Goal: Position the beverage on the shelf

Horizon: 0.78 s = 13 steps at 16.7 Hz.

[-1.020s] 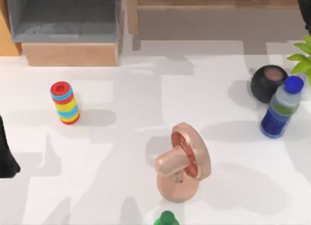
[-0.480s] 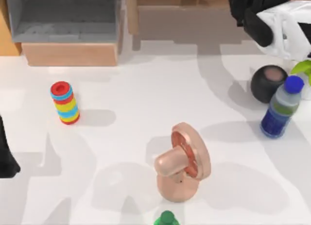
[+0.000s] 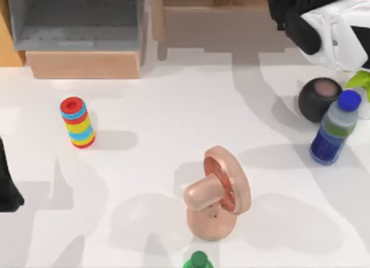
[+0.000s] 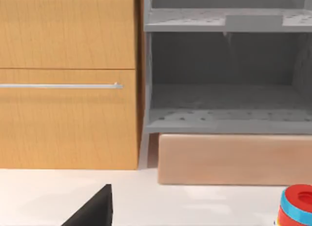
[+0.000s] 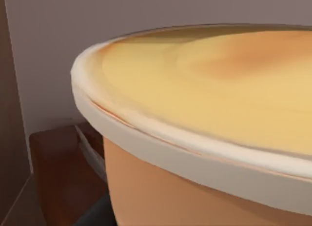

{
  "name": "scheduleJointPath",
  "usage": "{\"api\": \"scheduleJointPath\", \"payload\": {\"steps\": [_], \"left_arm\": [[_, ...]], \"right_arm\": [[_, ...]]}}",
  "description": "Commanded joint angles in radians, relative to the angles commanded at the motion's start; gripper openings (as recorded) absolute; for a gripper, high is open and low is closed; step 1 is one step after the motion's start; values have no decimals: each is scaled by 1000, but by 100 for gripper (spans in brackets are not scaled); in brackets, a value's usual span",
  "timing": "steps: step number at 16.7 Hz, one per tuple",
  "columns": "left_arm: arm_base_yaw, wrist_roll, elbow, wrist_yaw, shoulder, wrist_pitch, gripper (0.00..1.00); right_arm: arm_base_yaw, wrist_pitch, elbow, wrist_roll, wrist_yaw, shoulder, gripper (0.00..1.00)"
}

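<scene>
Blue-capped clear plastic water bottle [image 3: 334, 129] stands upright at desk [image 3: 173, 117] right edge, just below right arm; right hand grip unreadable; grey shelf [image 3: 75, 22] far left.

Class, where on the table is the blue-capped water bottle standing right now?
In the top view, the water bottle stands near the table's right edge, just in front of the black ball and right of the copper fan.
</scene>
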<state>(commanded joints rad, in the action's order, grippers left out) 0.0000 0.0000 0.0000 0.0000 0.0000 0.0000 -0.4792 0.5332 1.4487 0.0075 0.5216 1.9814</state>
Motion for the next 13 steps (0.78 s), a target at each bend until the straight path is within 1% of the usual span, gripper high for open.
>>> {"api": "scheduleJointPath", "payload": {"steps": [8, 12, 13], "left_arm": [[0, 0, 0, 0, 0, 0, 100], [0, 0, 0, 0, 0, 0, 100], [0, 0, 0, 0, 0, 0, 100]], "right_arm": [[34, 31, 124, -4, -31, 157, 0], [37, 32, 133, -5, -36, 168, 0], [37, 32, 133, -5, -36, 168, 8]]}}
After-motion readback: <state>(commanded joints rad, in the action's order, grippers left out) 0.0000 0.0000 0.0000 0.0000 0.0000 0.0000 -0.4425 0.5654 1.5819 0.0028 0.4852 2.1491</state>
